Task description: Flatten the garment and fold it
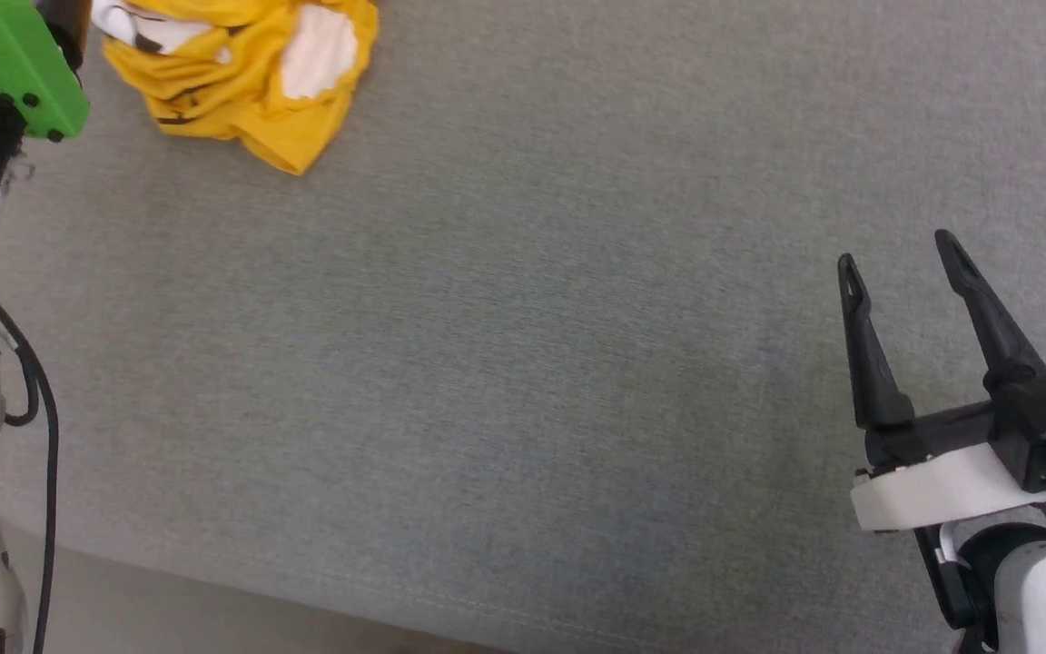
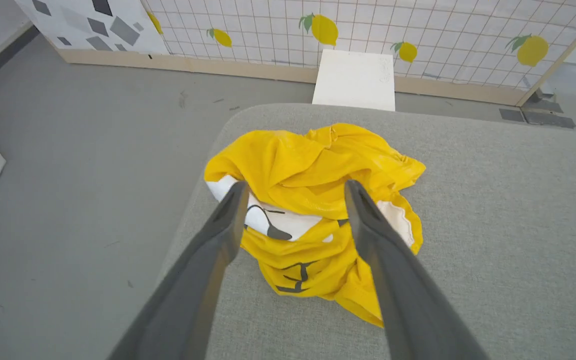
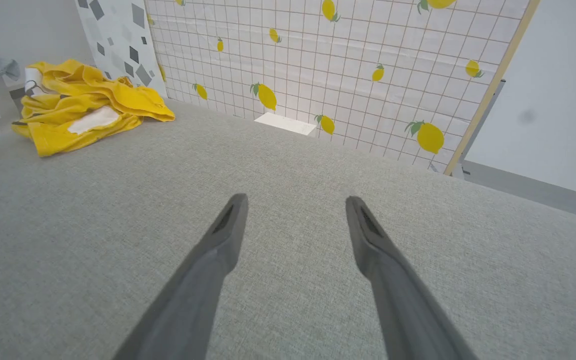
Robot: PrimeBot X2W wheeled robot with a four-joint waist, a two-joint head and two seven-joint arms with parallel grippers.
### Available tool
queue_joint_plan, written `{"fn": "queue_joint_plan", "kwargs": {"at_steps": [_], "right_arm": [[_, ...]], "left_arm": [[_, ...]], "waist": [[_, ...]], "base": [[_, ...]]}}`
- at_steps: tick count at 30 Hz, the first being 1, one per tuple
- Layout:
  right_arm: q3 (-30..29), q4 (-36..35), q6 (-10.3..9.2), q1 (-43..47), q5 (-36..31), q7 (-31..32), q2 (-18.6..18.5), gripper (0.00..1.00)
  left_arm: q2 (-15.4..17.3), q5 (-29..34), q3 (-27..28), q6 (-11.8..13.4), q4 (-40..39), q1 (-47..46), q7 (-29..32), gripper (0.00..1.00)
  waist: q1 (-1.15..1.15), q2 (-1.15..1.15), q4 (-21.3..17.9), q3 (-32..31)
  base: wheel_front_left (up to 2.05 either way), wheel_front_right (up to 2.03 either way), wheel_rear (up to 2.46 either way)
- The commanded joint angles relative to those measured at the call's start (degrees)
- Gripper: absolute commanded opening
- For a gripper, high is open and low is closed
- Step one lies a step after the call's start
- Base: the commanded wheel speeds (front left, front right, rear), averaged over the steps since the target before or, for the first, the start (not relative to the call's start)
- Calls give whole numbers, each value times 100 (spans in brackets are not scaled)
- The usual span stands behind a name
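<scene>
From the head we look steeply down on the grey surface [image 1: 523, 363], with the shirt [image 1: 241, 73] at the far left and the right gripper [image 1: 900, 250] at the near right. From the left wrist we look along the left gripper [image 2: 293, 192], raised and a little way back from the shirt by the surface's far left corner, facing the lemon screen [image 2: 418, 35] and the white block [image 2: 354, 80] beyond. From the right wrist we look from well back across the surface towards the same screen and block, the shirt far off to the left; all three views share shirt and surface.
</scene>
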Motion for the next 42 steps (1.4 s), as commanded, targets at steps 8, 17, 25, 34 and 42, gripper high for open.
{"fn": "queue_joint_plan", "kwargs": {"at_steps": [8, 17, 25, 34, 42], "right_arm": [[21, -230, -10, -96, -98, 124, 1, 100], [-64, -364, -10, -15, -88, 148, 1, 100], [-60, -279, -10, -68, -19, 107, 1, 100], [64, 28, -10, -91, 95, -23, 1, 100], [81, 333, -10, 28, 295, -132, 1, 100]], "left_arm": [[159, -389, -188, -39, 456, 22, 201, 100], [402, -374, -445, -35, 1199, 64, 301, 100], [647, -686, -731, -39, 1389, 32, 23, 0], [846, -968, -831, -40, 1387, -27, -207, 0], [890, -1372, -875, -40, 1025, -116, -356, 0]], "waist": [[-1, 0, -516, 654], [-1, 0, -789, 915], [-1, 0, -829, 797], [-1, 0, -864, 98], [-1, 0, -854, -801]], "base": [[0, 0, 0], [0, 0, 0], [0, 0, 0], [0, 0, 0], [0, 0, 0]]}}
